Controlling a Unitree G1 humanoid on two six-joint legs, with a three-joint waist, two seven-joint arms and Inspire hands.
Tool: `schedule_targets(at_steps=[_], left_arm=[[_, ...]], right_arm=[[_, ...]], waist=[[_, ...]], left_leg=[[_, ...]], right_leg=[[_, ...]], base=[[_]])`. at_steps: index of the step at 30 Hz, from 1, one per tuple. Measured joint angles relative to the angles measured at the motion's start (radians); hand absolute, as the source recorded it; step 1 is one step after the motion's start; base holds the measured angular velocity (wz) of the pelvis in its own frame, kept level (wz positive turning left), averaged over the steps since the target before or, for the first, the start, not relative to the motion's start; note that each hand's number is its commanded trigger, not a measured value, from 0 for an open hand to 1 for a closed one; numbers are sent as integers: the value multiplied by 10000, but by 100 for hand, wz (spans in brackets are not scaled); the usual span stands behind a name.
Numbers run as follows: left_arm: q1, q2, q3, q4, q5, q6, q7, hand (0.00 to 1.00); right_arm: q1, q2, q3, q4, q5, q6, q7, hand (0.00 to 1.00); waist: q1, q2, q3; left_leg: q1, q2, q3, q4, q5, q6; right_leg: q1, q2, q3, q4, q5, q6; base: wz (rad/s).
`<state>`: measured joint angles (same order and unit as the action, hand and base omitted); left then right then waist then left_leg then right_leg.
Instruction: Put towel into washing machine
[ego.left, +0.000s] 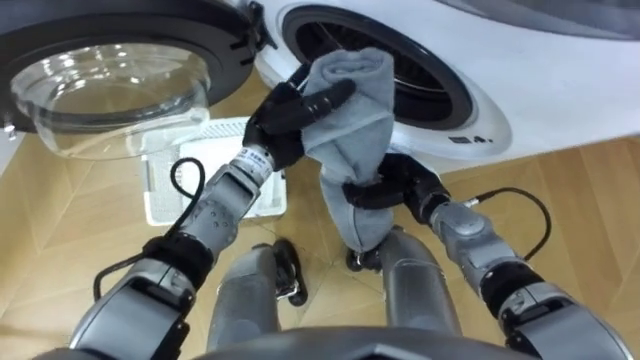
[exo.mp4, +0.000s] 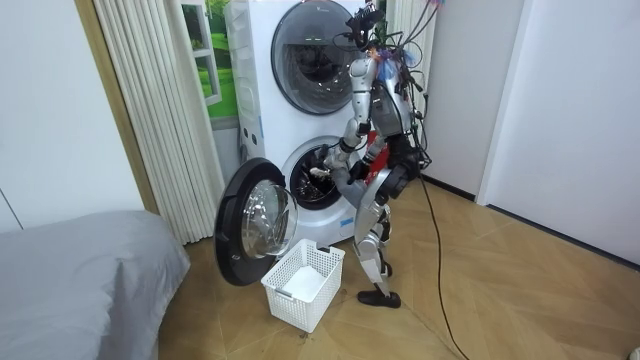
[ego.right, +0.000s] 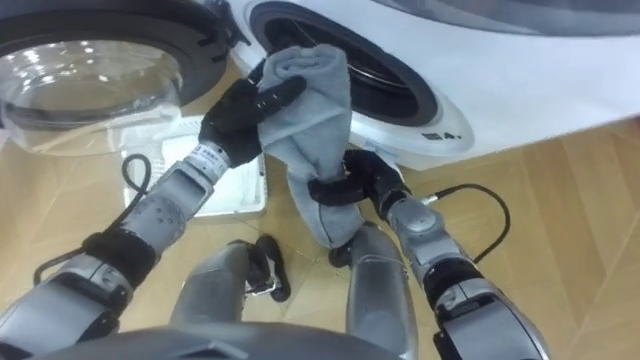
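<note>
Open washing machine (ego.left: 440, 75) just behind: my left hand (ego.left: 285, 115) lets go of the towel (ego.left: 355, 110) up top, right hand (ego.left: 385, 190) clamps its middle.

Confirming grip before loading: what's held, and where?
The grey towel: left robot hand lets go of its upper end, right robot hand wraps round its middle.

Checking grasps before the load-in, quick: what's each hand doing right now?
Left hand: opening on the towel, letting go of its upper end.
Right hand: shut on the towel, fingers curled round its lower part.
</note>
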<state>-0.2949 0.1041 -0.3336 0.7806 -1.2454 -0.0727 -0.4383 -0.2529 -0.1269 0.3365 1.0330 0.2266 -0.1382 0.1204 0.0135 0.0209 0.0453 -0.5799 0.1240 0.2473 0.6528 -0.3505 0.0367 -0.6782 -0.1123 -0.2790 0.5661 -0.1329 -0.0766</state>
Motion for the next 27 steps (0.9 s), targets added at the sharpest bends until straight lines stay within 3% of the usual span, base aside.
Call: schedule_targets(at_steps=[5, 6, 13, 21, 27], left_arm=[[629, 417, 833, 521, 1503, -145, 1265, 0], [778, 506, 912, 676, 1957, -144, 1677, 0], [1087, 408, 1123, 1230, 5187, 88, 2932, 0], [1083, 410, 1280, 1579, 5649, 423, 3274, 0], [1112, 254, 1267, 1579, 5865, 699, 3388, 0]], right_arm=[[-279, -120, -685, 782, 1106, 195, -76, 100], [-389, -256, -694, 992, 1576, 320, -67, 100], [-894, -842, -1051, 1744, 2486, 990, 619, 100], [-1420, -1143, -1155, 2456, 3287, 1365, 1037, 100], [-1642, -1363, -1456, 2888, 4414, 1745, 1070, 100]], waist=[[422, 13, -7], [516, 21, -10], [964, 50, 3], [1200, 120, 40], [1282, 174, 83]], left_leg=[[27, -20, -2, -145, 38, -50], [3, -118, -56, -163, 54, -53], [-81, -355, -198, -382, 264, 120], [-385, -565, -366, -346, 387, 197], [-760, -831, -661, -276, 486, 223]], right_leg=[[8, 14, -19, -73, -10, 7], [2, -6, -33, -89, -18, 21], [-3, -402, -319, -26, -65, 103], [-281, -681, -439, 289, -129, 122], [-600, -983, -620, 665, -339, 142]], base=[[0], [14], [17], [12], [20]])
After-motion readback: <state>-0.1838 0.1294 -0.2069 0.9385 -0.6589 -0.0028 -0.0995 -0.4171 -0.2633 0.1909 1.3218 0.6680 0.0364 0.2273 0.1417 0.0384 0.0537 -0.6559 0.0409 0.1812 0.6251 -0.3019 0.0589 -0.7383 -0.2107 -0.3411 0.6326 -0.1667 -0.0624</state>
